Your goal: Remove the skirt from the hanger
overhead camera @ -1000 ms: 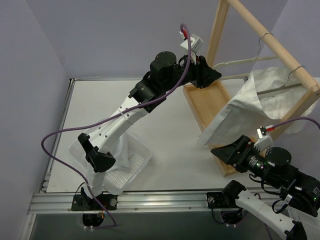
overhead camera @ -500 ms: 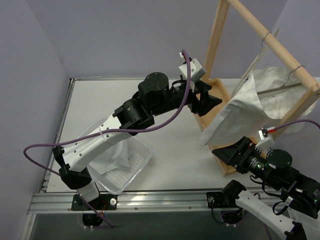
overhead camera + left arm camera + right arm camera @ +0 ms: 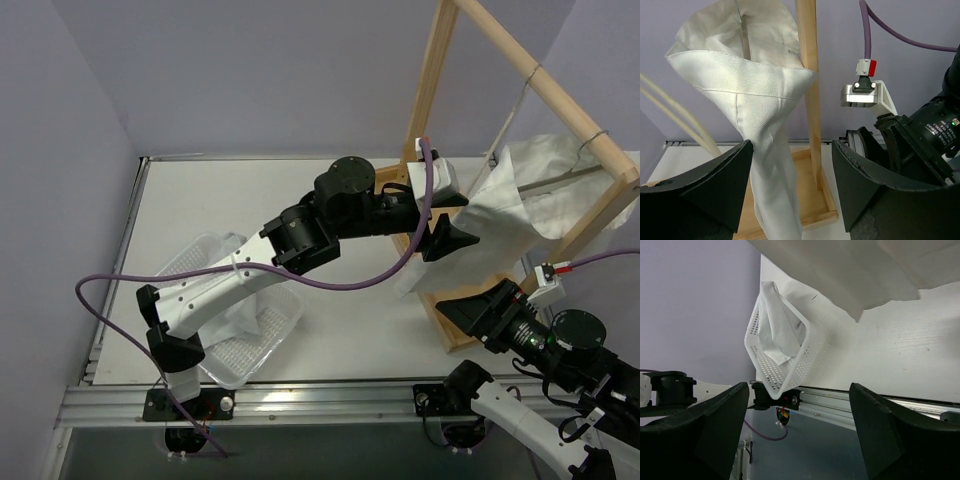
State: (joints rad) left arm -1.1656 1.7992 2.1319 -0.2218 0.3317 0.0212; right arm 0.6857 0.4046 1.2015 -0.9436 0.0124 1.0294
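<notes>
The white skirt [image 3: 520,200] hangs on a wire hanger [image 3: 592,146] from the top bar of a wooden rack [image 3: 540,90]. My left gripper [image 3: 450,225] is open at the skirt's lower left edge. In the left wrist view the skirt [image 3: 755,100] hangs between the two fingers, nearer the left finger [image 3: 705,190], and the gripper [image 3: 790,200] holds nothing. My right gripper [image 3: 470,310] is open and empty, low in front of the rack under the skirt's hem. In the right wrist view the skirt [image 3: 865,270] is overhead, above that gripper [image 3: 800,440].
A white perforated basket [image 3: 283,322] with white cloth in it sits at the near left, also in the right wrist view [image 3: 810,350]. The rack's upright post [image 3: 807,75] stands just behind the skirt. A cream hanger [image 3: 510,115] hangs beside it.
My left arm has swung right and down from the rack's far post to the skirt's lower left edge. My right gripper has shifted slightly right.
</notes>
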